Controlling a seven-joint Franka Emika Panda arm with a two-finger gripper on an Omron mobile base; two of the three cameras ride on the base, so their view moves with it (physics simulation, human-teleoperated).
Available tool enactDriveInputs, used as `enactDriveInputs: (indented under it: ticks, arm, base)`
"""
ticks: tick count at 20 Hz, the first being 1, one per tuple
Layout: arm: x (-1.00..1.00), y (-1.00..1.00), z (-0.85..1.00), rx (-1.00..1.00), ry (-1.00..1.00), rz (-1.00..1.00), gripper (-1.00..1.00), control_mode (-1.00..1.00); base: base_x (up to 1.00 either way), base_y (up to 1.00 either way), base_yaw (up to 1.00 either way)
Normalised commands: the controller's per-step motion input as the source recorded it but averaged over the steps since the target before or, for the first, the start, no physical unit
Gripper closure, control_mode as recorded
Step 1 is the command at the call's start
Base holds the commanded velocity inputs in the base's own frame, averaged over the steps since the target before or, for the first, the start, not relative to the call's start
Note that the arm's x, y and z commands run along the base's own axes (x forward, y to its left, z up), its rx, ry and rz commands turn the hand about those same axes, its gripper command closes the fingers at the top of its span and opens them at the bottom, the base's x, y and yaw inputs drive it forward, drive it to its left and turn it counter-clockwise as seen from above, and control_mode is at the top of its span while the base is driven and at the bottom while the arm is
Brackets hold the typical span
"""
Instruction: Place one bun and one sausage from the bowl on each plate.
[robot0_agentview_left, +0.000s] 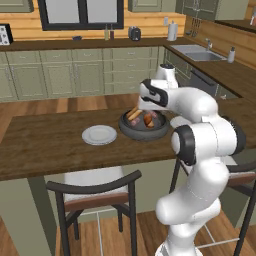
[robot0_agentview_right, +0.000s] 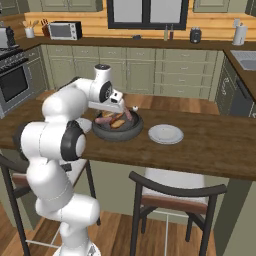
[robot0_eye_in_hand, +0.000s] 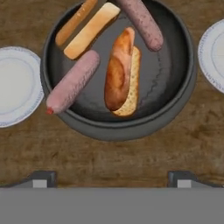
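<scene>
bowl (robot0_eye_in_hand: 175, 105) holds two buns, two sausages; two plates empty; gripper (robot0_eye_in_hand: 111, 179) spread apart.

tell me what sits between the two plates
The dark bowl, holding two buns and two sausages, lies between the left plate and right plate in the hand view.
</scene>
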Motion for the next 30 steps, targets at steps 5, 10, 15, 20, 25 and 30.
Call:
enactDriveInputs:
  ticks: [5,10,15,20,25,30]
  arm:
    - [0.80,-0.03,-0.46,0.00,0.08,0.00,-1.00,-1.00]
    - [0.50,-0.12,-0.44,0.00,0.06,0.00,-1.00,-1.00]
    - [0.33,-0.03,-0.25,0.00,0.04,0.00,-1.00,-1.00]
    - [0.06,0.00,-0.39,0.00,0.06,0.00,-1.00,-1.00]
    - [0.03,0.00,-0.27,0.00,0.01,0.00,-1.00,-1.00]
    - [0.00,0.00,0.00,0.00,0.00,0.00,1.00,-1.00]
  base:
    - [0.00,0.00,0.00]
    - [0.00,0.00,0.00]
    - [0.00,0.00,0.00]
    - [0.00,0.00,0.00]
    - [0.00,0.00,0.00]
    - [0.00,0.00,0.00]
